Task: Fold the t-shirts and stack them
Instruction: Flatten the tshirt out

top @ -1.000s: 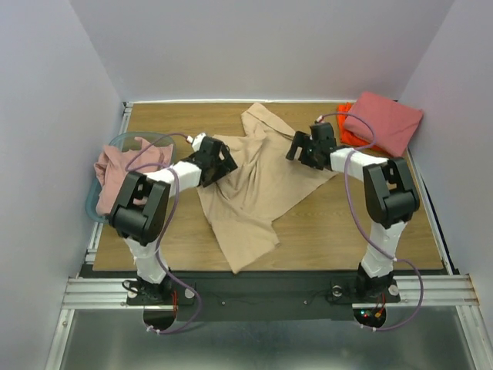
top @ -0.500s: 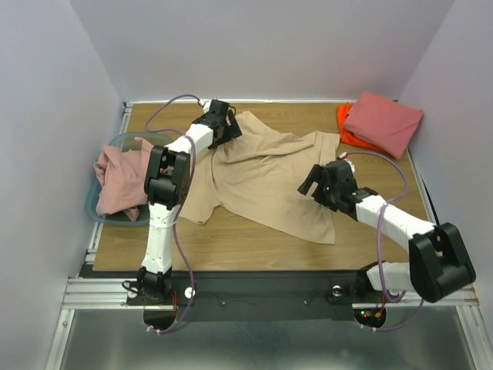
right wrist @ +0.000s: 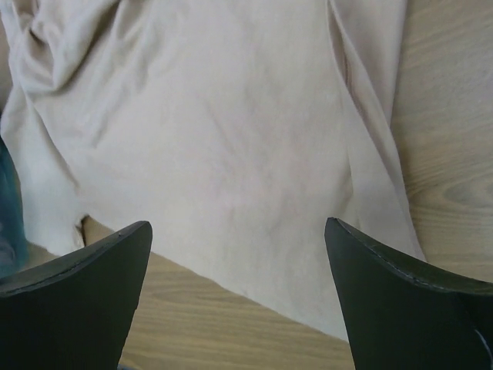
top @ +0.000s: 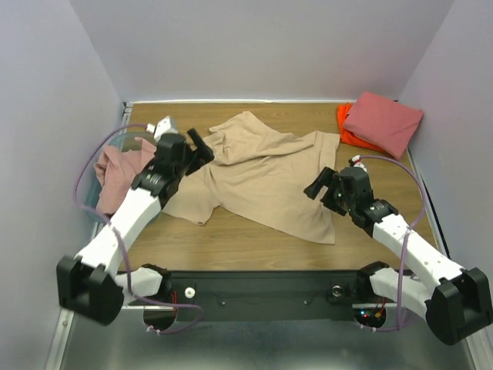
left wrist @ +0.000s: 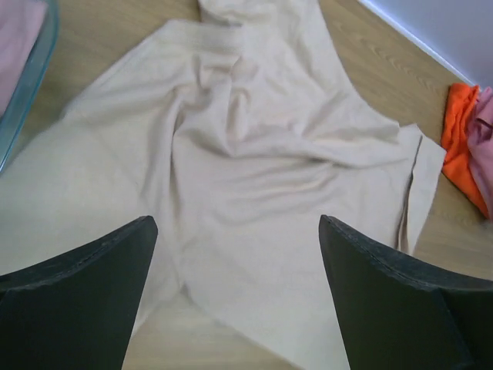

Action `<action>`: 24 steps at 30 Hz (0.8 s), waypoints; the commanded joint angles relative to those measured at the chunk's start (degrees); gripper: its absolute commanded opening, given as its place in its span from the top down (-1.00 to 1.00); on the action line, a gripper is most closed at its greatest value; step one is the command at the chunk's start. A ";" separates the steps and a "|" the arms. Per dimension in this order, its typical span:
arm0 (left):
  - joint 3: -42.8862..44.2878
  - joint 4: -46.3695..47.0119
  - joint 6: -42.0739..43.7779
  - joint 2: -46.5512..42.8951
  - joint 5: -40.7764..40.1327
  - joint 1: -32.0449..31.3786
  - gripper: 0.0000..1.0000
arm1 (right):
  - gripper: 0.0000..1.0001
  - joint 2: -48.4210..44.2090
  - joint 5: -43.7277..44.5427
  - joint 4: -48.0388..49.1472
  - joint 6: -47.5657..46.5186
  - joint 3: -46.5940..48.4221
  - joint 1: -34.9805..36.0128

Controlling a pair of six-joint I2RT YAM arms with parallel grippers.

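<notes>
Lifted the left gripper (top: pixel 199 146) up from the far collar end of the tan shirt (top: pixel 266 173) within the last half second; kept the right gripper (top: pixel 318 187) near the right hem. Left the shirt itself much as it lay then: spread across the middle of the table (top: pixel 254 243), far side rumpled, right edge turned over in a narrow flap. Holding nothing on either side, jaws wide apart, hovering over tan cloth in both wrist views. Reads as spreading done and cloth released, folding not yet begun; probably calls for fresh grasps at sleeve or hem. Still to fold: pink shirt (top: pixel 115 173), heaped in the bin (top: pixel 91 206) at left. Folded by the look of it: red shirt (top: pixel 383 119) atop the orange shirt (top: pixel 345 123) in the far right corner.
</notes>
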 commanded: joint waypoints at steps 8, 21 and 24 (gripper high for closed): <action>-30.32 0.37 -10.49 -24.69 3.22 -0.85 -0.97 | -1.00 14.82 -11.26 8.13 -1.65 0.77 -0.07; -35.60 -5.27 -14.09 -29.01 2.07 -0.93 -0.97 | -1.00 25.11 0.61 8.05 -0.32 1.12 -9.81; -36.31 -5.00 -15.59 -28.14 1.99 -0.85 -0.97 | -1.00 27.58 0.35 7.88 -1.63 3.58 -11.75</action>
